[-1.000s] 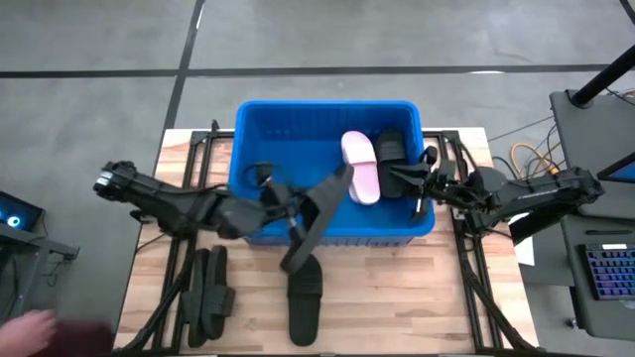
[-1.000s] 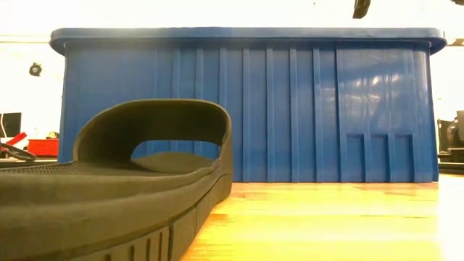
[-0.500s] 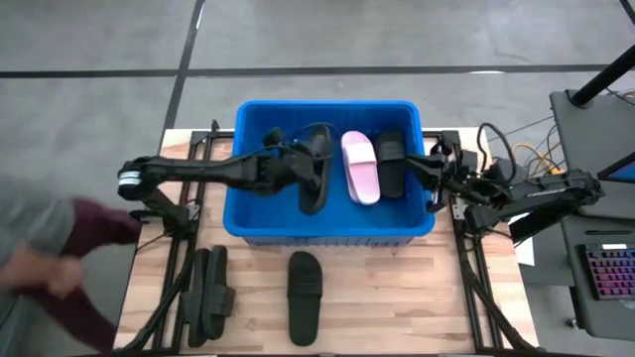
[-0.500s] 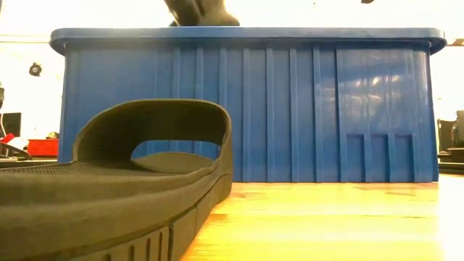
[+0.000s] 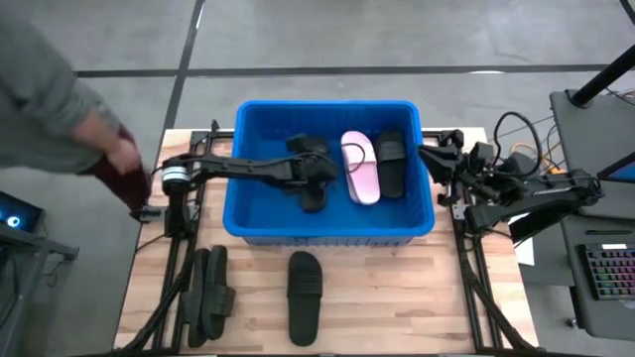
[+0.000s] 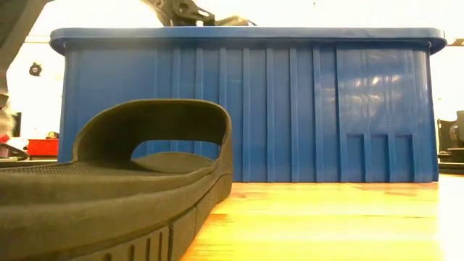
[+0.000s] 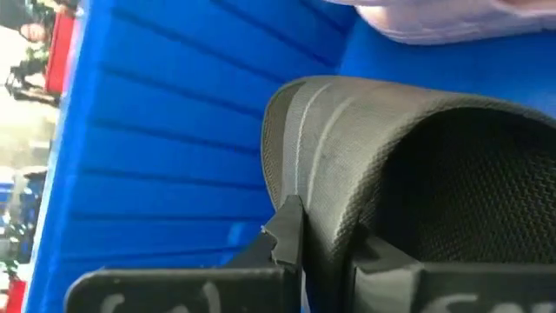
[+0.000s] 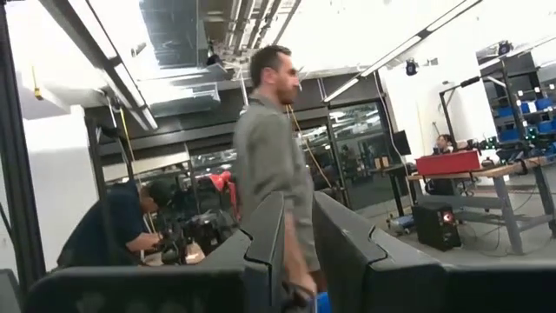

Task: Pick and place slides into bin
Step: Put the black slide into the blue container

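The blue bin (image 5: 258, 213) stands at the table's far middle. A pale pink slide (image 5: 359, 167) and a black slide (image 5: 389, 161) lie side by side on its floor. My left gripper (image 5: 301, 171) reaches in over the bin's left wall and is shut on another black slide (image 5: 316, 180), left of the pink one. My right gripper (image 5: 429, 157) hovers just outside the bin's right wall, tipped upward, a narrow gap between its fingers (image 8: 265, 248) with nothing in it. One black slide (image 5: 305, 295) lies flat and a black pair (image 5: 208, 293) stands on its side edges on the near table. My left gripper pinches the black slide's wide strap at its edge (image 7: 323, 217) between its two fingers (image 7: 287, 235). It comes in slanting down from the table's left. The slide is low inside the bin beside the pink one; whether its sole touches the floor, I cannot tell.
A person in a grey top (image 5: 50, 79) stands at the table's far left corner, a hand (image 5: 124, 154) close to my left arm's base. Bare wood lies right of the single slide. In the low view that slide (image 6: 116, 181) fills the foreground before the bin's wall (image 6: 290, 109).
My left gripper has carried the black slide from above the bin's near wall toward the far edge and down into the bin, rolling as it went; the slide now sits low beside the pink one. My right gripper has risen slightly. The person has come up to the table's left side.
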